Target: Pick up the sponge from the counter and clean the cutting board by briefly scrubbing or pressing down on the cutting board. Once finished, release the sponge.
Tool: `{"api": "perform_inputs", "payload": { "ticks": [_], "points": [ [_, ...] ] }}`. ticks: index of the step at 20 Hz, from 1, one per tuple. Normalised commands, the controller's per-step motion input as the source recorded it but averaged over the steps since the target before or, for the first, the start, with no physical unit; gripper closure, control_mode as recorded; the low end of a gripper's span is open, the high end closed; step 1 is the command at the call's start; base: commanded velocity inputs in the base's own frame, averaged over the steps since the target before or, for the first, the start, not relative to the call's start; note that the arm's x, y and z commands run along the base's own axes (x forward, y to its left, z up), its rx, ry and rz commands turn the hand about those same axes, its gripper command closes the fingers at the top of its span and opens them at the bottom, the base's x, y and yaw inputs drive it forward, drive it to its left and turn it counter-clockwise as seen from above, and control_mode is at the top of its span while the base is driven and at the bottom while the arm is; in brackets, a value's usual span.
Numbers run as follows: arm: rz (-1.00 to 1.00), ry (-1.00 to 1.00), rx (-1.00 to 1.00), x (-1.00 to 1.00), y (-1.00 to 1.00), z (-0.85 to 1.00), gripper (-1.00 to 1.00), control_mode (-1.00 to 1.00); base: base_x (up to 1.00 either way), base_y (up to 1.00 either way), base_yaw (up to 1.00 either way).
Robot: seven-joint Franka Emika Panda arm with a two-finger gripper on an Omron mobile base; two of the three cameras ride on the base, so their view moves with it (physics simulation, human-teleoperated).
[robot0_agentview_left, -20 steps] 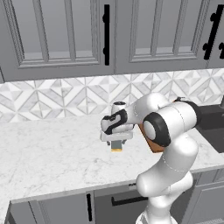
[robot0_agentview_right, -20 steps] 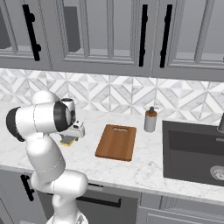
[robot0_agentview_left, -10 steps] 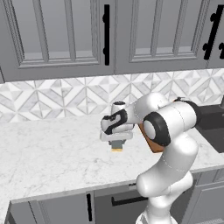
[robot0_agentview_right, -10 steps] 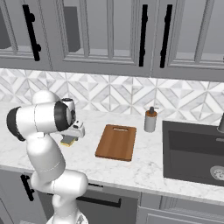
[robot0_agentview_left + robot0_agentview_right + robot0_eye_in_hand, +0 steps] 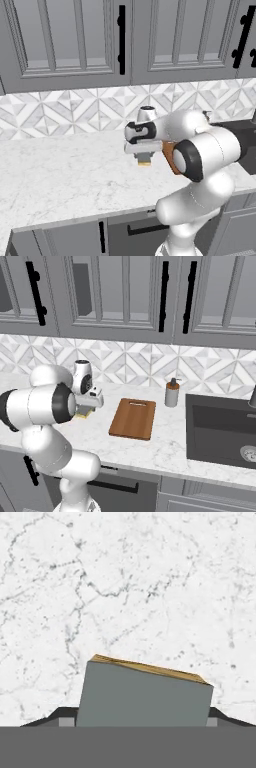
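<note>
One sponge (image 5: pixel 144 697), low centre of the hand view, sits clamped in your tool (image 5: pixel 144 159) above the surface (image 5: pixel 60 180). Judge it light, soft and compressible; grip across its sides. One cutting board (image 5: pixel 133 418) lies at mid-frame, well apart from it.

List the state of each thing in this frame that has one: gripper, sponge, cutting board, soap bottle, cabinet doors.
Gripper: shut on the sponge, above the counter.
Sponge: held between the fingers, tilted, lifted off the counter.
Cutting board: flat on the counter, bare, untouched.
Soap bottle: upright, beside the sink.
Cabinet doors: closed.
</note>
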Motion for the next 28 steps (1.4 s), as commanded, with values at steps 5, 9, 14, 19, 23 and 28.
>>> {"api": "perform_inputs", "payload": {
  "ticks": [5, 9, 14, 19, 23, 28],
  "points": [
    [0.02, 0.00, 0.00, 0.08, -0.79, 0.21, 1.00, -1.00, 0.00, 0.00, 0.00],
    [0.05, 0.05, -0.01, 0.18, -0.64, 0.01, 1.00, -1.00, 0.00, 0.00, 0.00],
    [0.00, 0.02, -0.01, 0.05, -0.44, -0.06, 1.00, -1.00, 0.00, 0.00, 0.00],
    [0.00, 0.00, 0.00, 0.00, -0.32, -0.24, 1.00, -1.00, 0.00, 0.00, 0.00],
    [0.00, 0.00, 0.00, 0.00, -0.42, -0.37, 1.00, -1.00, 0.00, 0.00, 0.00],
    [-0.01, -0.08, 0.00, 0.06, -0.38, -0.47, 1.00, -1.00, 0.00, 0.00, 0.00]
  ]
}}
